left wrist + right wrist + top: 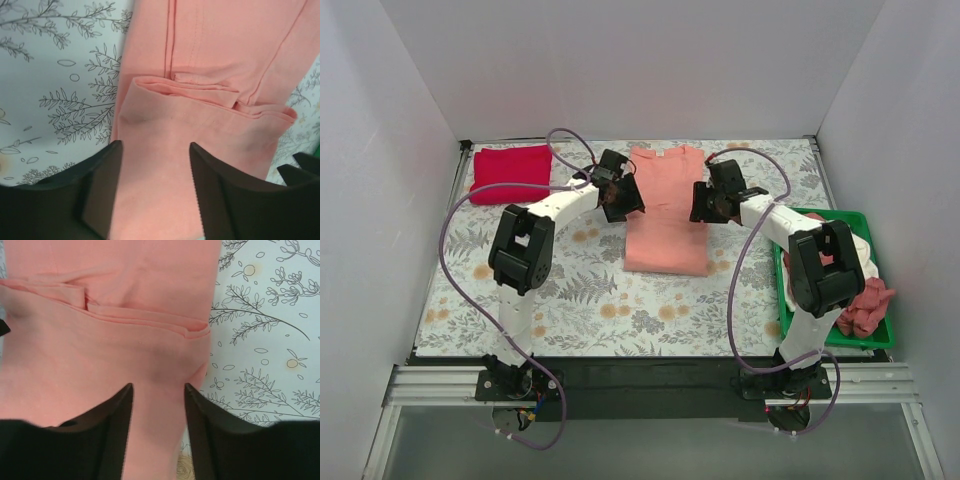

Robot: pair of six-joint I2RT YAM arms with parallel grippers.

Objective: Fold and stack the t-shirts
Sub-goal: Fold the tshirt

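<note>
Salmon-pink shirt point(665, 215) long axis near-to-far, collar far; left tool point(155, 145), right tool point(159, 386) both spread, flanking it

Plain salmon-pink shirt point(665, 215) mid-table; bright red shirt point(510, 172) in the far left corner. White table point(580, 310) printed with grey leaves and orange flowers. Green tray point(865, 343) at the right edge, dusty rose shirts point(868, 305) inside. Black left tool point(155, 146), black right tool point(158, 386).

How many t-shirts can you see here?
4: red t-shirt folded far left, salmon-pink t-shirt in the middle, dusty rose t-shirt and white t-shirt in the green tray; the right arm may hide more there.
</note>
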